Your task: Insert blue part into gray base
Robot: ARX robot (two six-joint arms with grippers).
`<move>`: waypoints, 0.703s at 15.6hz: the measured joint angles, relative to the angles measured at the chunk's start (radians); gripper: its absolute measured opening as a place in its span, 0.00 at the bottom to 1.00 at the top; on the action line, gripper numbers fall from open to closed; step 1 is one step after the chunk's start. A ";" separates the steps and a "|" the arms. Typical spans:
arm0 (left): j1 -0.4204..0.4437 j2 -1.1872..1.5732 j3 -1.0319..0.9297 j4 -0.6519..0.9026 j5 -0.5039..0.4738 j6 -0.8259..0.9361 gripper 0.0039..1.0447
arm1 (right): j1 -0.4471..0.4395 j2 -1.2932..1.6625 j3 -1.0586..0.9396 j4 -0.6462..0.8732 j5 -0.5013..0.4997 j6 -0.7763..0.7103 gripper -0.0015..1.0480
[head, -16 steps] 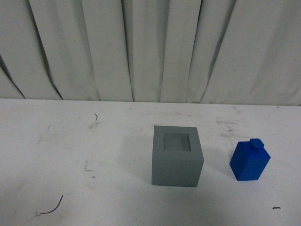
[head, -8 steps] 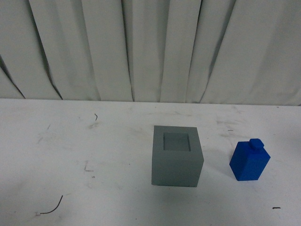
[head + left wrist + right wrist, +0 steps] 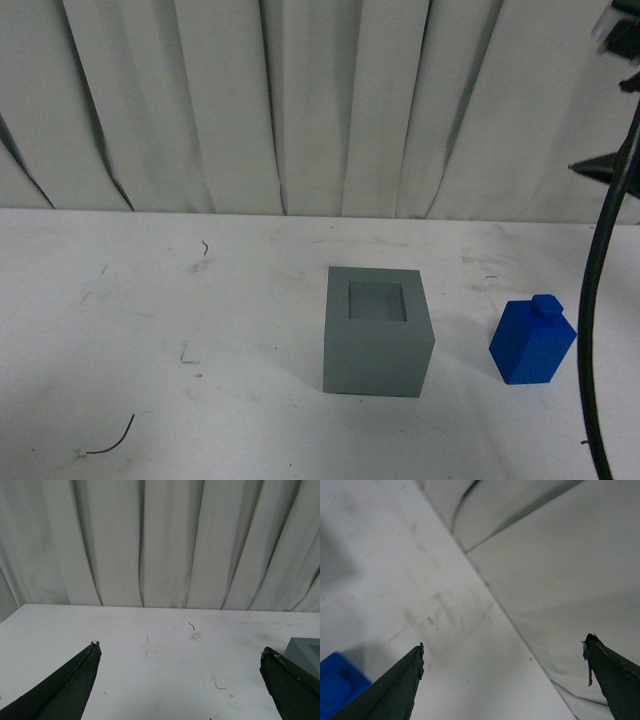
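One gap between gray base (image 3: 377, 345), blue part (image 3: 531, 345)

L gripper (image 3: 180, 650) was spread wide, its two dark fingers (image 3: 70, 690) far apart, pointing roughly level. R gripper (image 3: 503, 644) was likewise spread wide, its wrist tilted. In the front view only the right arm (image 3: 622, 40) showed, blurred at the upper right edge, w/ a black cable (image 3: 592, 320) hanging below it.
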 joint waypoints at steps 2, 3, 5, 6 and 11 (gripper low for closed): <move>0.000 0.000 0.000 0.000 0.000 0.000 0.94 | 0.031 0.048 0.082 -0.242 0.037 -0.159 0.94; 0.000 0.000 0.000 0.000 0.000 0.000 0.94 | 0.047 0.074 0.126 -0.361 0.058 -0.226 0.94; 0.000 0.000 0.000 0.000 0.000 0.000 0.94 | 0.071 0.113 0.199 -0.517 0.075 -0.297 0.94; 0.000 0.000 0.000 0.000 0.000 0.000 0.94 | 0.079 0.138 0.240 -0.573 0.093 -0.326 0.94; 0.000 0.000 0.000 0.000 0.000 0.000 0.94 | 0.089 0.254 0.314 -0.694 0.165 -0.463 0.94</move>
